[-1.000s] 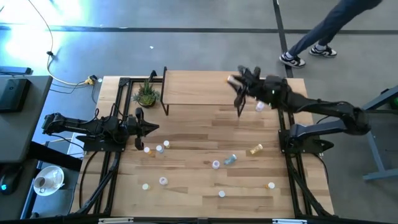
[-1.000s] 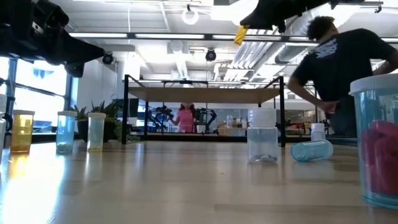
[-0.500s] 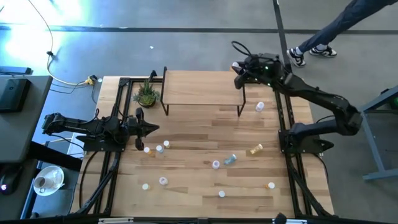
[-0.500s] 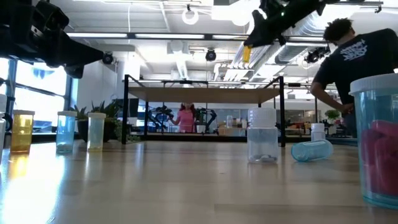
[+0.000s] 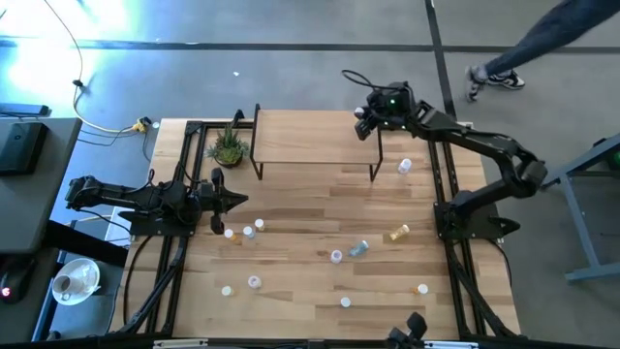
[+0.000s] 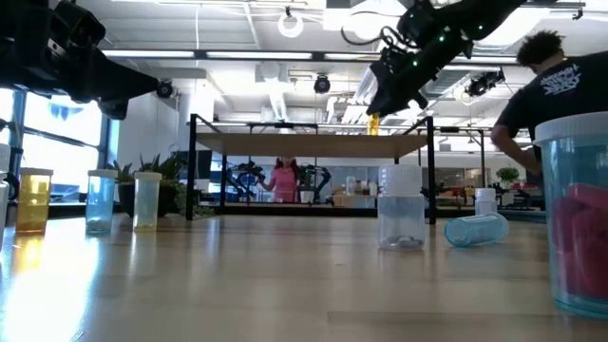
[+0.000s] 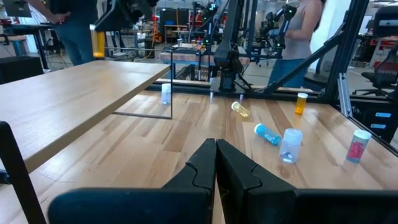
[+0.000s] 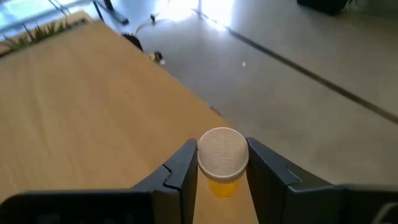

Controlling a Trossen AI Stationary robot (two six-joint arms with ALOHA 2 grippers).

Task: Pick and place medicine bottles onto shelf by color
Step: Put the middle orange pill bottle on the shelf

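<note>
**Overhead and wrist views, counted.** One shelf [image 5: 310, 138] stands at the worktop's [image 5: 320, 204] 12 o'clock edge, with one potted plant [image 5: 229, 147] just beside its 9 o'clock end. I have two arms.

I count twelve medicine bottles. Eleven are loose on the worktop:
- One pale bottle [image 5: 405, 167] stands near the shelf's 4 o'clock leg.
- An orange bottle [image 5: 397, 233] and a blue bottle [image 5: 358, 248] lie on their sides towards 5 o'clock of the shelf.
- A cluster of three [image 5: 249, 231] stands at about 7 o'clock.
- The other five are scattered towards the worktop's 6 o'clock edge.

The twelfth is a yellow bottle [image 8: 222, 155] with a white cap. My right pincer [image 8: 222, 163] is clamped on it, one finger on either side of its body and the cap facing the wrist camera. The pincer hangs over the shelf's 2 o'clock corner. At table height the bottle shows just above the shelf top, and I cannot tell whether it touches.

My left pincer [image 5: 237, 200] is clenched on nothing and waits at 8 o'clock of the shelf, just beside the cluster.
</note>
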